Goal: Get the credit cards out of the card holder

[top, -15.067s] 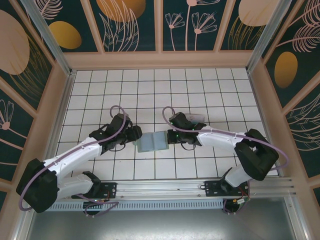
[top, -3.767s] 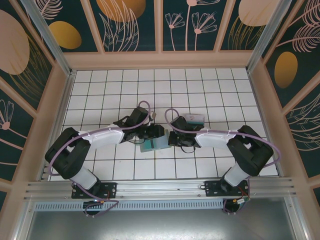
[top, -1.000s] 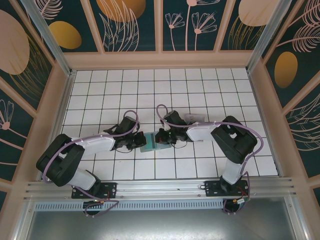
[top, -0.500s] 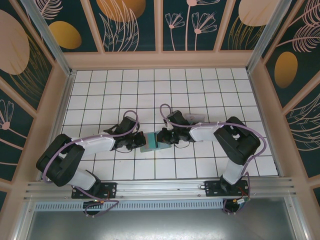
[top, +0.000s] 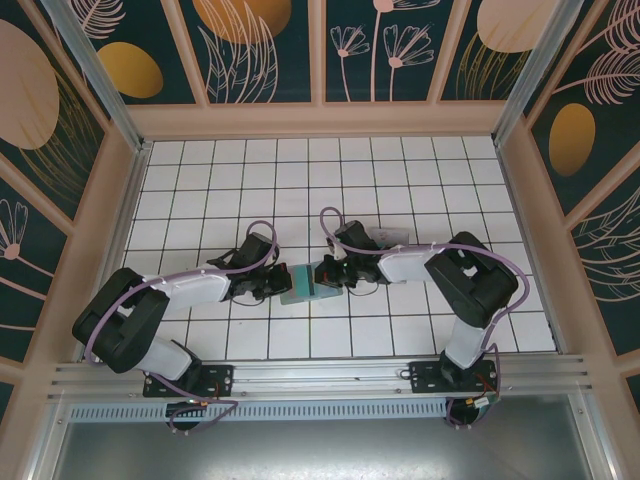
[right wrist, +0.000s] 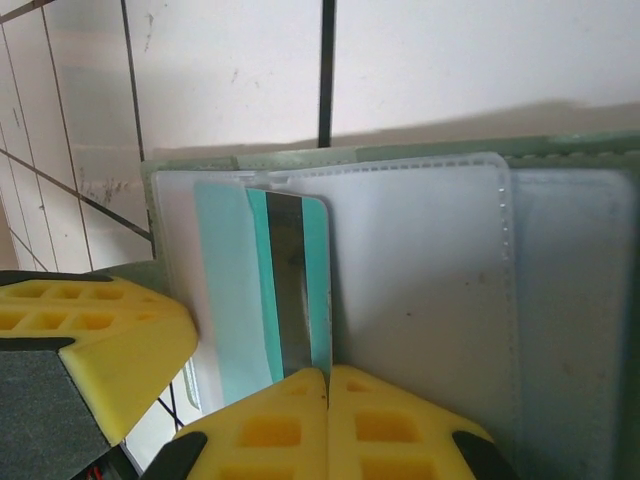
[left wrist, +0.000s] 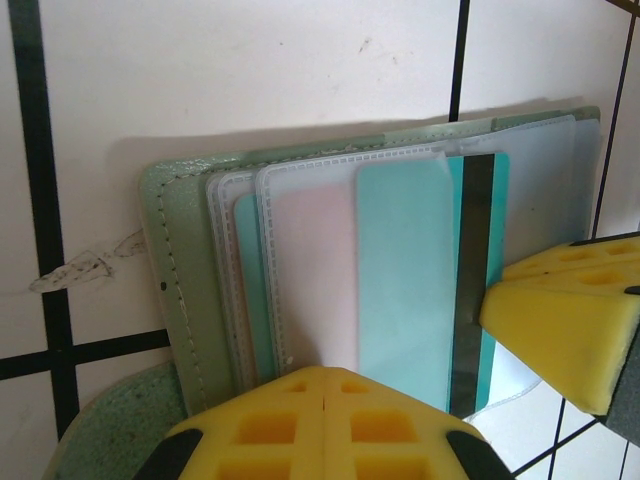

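Observation:
The sage-green card holder (top: 298,288) lies open on the tiled floor between both arms, its clear sleeves (left wrist: 310,270) facing up. A teal credit card (left wrist: 470,270) with a dark stripe sticks partway out of one sleeve. Another teal card's edge (left wrist: 250,300) shows inside a sleeve further left. My left gripper (left wrist: 325,385) is shut, its yellow tips resting on the sleeves at the holder's left half (top: 276,283). My right gripper (right wrist: 328,378) is shut too, its tips against the striped card's (right wrist: 290,280) exposed edge; nothing visibly sits between the pads.
A small pale stack (top: 392,236) peeks out behind the right forearm. The white tiled floor (top: 300,180) stretches open toward the back wall, and wooden side walls (top: 120,200) enclose the cell. The arms nearly meet over the holder.
The right gripper has shifted slightly to the left on the holder, and a bit more teal card shows. The left arm has moved down and its gripper has shut.

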Robot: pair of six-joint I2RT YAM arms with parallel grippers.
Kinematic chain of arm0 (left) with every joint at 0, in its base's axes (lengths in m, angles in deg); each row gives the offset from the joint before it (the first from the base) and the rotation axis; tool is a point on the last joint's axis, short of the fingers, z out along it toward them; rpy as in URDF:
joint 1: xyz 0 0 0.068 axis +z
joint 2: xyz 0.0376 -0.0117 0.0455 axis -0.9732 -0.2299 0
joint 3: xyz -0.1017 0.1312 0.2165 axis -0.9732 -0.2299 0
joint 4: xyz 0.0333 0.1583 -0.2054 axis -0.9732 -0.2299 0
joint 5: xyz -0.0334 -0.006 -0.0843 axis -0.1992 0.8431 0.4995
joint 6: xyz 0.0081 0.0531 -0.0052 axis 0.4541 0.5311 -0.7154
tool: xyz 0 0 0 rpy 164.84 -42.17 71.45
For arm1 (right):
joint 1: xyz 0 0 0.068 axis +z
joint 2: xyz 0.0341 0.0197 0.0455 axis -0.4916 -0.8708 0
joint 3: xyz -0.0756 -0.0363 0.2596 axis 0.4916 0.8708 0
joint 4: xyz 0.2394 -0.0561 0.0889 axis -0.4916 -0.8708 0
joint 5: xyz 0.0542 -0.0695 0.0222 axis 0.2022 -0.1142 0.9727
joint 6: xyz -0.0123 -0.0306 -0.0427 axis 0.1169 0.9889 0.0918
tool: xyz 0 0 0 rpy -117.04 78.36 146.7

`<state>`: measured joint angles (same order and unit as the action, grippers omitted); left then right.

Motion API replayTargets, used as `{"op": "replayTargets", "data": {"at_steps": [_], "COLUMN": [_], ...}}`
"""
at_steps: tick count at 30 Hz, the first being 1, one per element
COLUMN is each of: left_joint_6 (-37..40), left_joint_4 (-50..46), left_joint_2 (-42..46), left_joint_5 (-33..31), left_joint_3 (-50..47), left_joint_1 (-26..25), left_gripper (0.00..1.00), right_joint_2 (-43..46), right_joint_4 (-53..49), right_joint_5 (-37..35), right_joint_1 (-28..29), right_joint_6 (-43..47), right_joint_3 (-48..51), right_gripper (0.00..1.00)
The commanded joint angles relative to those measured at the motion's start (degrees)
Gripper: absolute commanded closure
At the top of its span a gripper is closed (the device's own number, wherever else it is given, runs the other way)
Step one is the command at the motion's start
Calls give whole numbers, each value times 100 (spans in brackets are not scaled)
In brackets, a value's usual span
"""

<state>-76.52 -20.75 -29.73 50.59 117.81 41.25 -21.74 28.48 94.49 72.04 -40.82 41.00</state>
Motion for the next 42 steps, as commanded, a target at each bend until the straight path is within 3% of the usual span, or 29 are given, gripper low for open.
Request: {"op": "replayTargets", "data": {"at_steps": [1,13,21,26,33,38,42], "left_joint_6": [114,202,224,324,498,689,845], "left_joint_4": [-416,-407,-404,-415,-259,-186,-195], "left_joint_2": [-79,-2,327,540,771,858,914], "left_joint_5": [-175,-123,-169,-346,-572,-642,-735], "left_joint_3": [-34,95,487,783,1027,1067,1091], "left_joint_1": [30,24,28,30,23,29,24], "left_gripper": [94,93,86,64,17,5,4], "right_joint_2": [176,1072,1742,2122,2854,3521,3804], "right_joint_4": [-154,-956,-2148,-3101,-3820,-3884,-4095], "right_joint_5": [-149,-217,-589,-1265,-2562,-3253,-3908], "right_joint_1": [-180,-760,-778,-778,-763,-691,-666], "right_joint_6": [74,741,1514,2313,4389,5847,6743], "right_joint_3": [196,416,-431,-1101,-1257,-995,-952], "right_gripper": [100,100,100,100,100,100,100]}}
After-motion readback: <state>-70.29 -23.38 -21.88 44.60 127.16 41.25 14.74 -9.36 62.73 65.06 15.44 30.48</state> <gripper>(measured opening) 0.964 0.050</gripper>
